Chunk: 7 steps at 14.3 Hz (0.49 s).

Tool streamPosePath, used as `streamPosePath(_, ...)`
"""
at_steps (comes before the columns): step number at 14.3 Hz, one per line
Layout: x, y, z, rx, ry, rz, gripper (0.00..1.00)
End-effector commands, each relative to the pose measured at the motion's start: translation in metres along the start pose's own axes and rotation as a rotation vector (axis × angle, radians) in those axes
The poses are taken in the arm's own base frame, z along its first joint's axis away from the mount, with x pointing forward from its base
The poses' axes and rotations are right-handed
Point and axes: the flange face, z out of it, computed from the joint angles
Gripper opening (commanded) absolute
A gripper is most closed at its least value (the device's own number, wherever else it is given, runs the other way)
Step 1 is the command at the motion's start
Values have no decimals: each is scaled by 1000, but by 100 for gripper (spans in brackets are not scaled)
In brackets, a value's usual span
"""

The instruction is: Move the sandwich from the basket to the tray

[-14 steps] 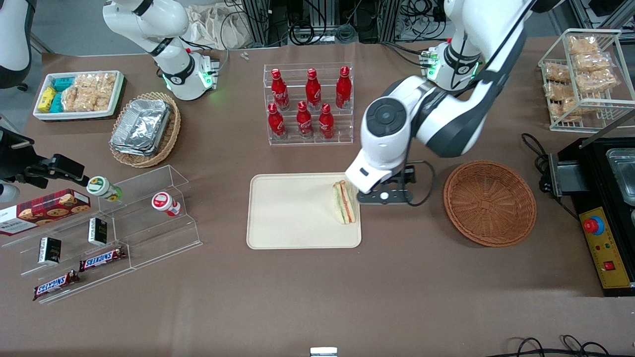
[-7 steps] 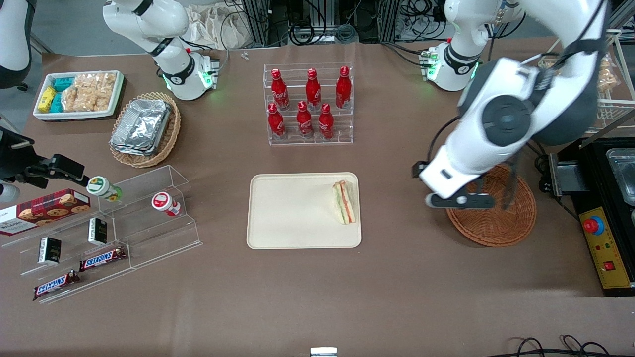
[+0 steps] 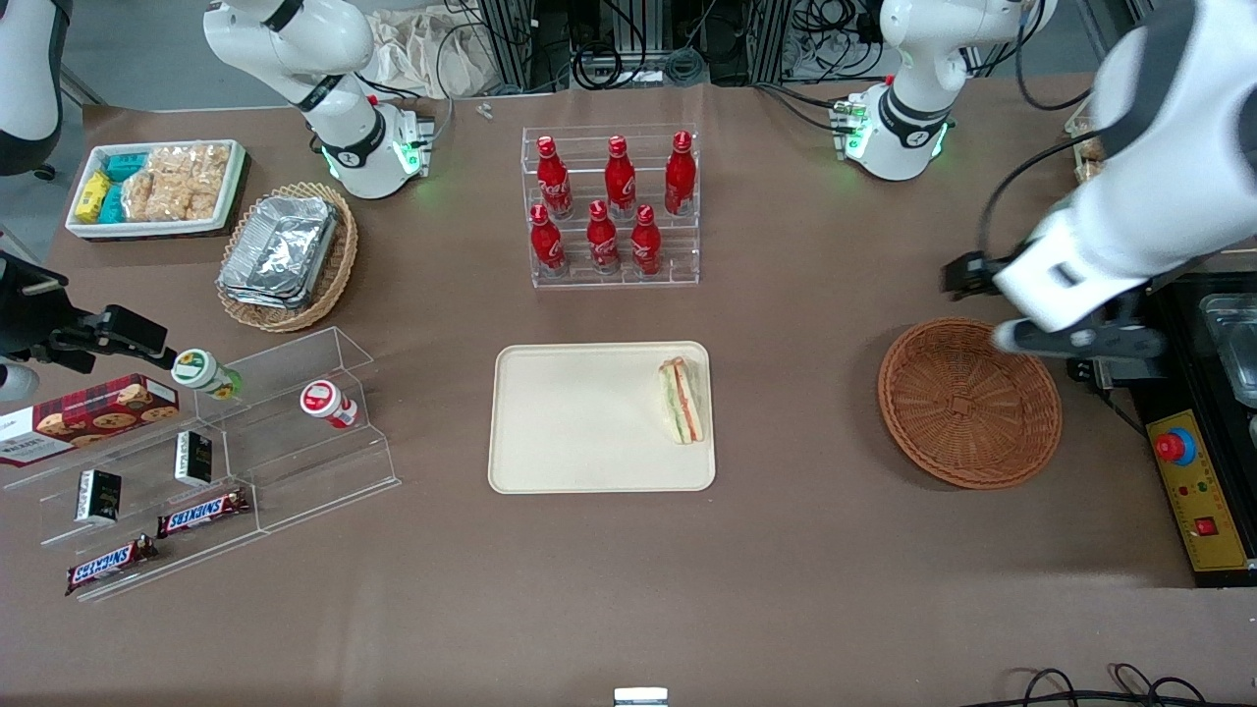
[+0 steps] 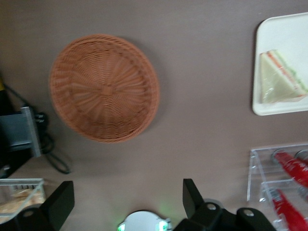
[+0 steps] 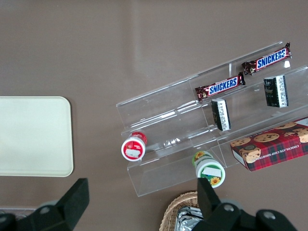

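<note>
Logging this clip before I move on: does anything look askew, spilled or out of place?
Nothing spilled or damaged. The triangular pale-bread sandwich lies at the very edge of the flat cream rectangular tray, on the side toward the round reddish-brown wicker basket, rather than centred. The pincer hangs open above the table.

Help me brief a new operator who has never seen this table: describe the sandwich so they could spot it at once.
Find the cream rectangular tray mid-table, nearer the front camera than the rack of red bottles. The sandwich lies on it at the edge facing the reddish-brown wicker basket, the tray's only item: a pale wedge with orange-red and green layers. The gripper hangs open near the basket.
</note>
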Motion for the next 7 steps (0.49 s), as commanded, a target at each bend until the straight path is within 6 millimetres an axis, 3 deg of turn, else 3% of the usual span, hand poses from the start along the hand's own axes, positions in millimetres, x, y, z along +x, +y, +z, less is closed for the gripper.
streamPosePath(1, -26, -31, -19, -12, 18, -9, 100)
streamPosePath(7, -28, -34, -27, 6, 35, -20, 100)
